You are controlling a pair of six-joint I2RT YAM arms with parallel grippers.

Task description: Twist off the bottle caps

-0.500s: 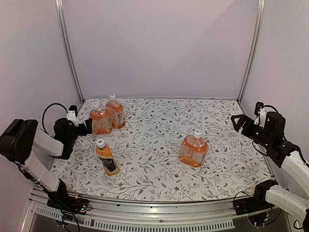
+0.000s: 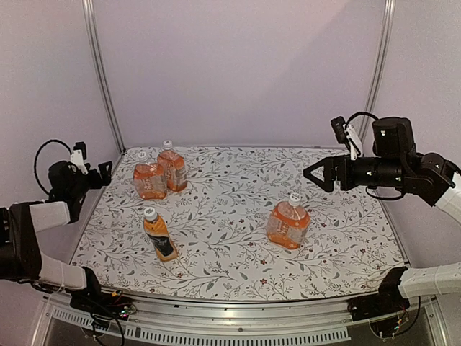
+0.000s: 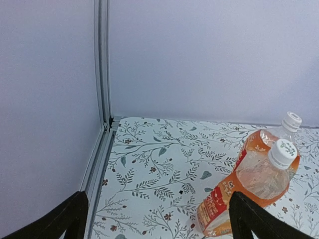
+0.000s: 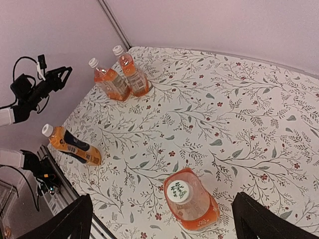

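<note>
The flowered surface (image 2: 230, 187) lies between both arms. The right arm (image 2: 403, 171) reaches in above its right side; the left arm (image 2: 43, 213) sits off the left edge. Four bottles of orange drink stand on it: a squat bottle (image 2: 288, 225) right of centre, a slim bottle (image 2: 160, 238) front left, a close pair (image 2: 151, 182) back left. The right tool (image 2: 315, 177) and left tool (image 2: 106, 173) both gape, gripping nothing. White caps (image 2: 294, 196) top all four bottles

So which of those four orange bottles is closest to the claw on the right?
The squat, wide bottle standing alone on the right, just beneath the right gripper. The back pair and the slim dark-labelled bottle stand far left.
</note>
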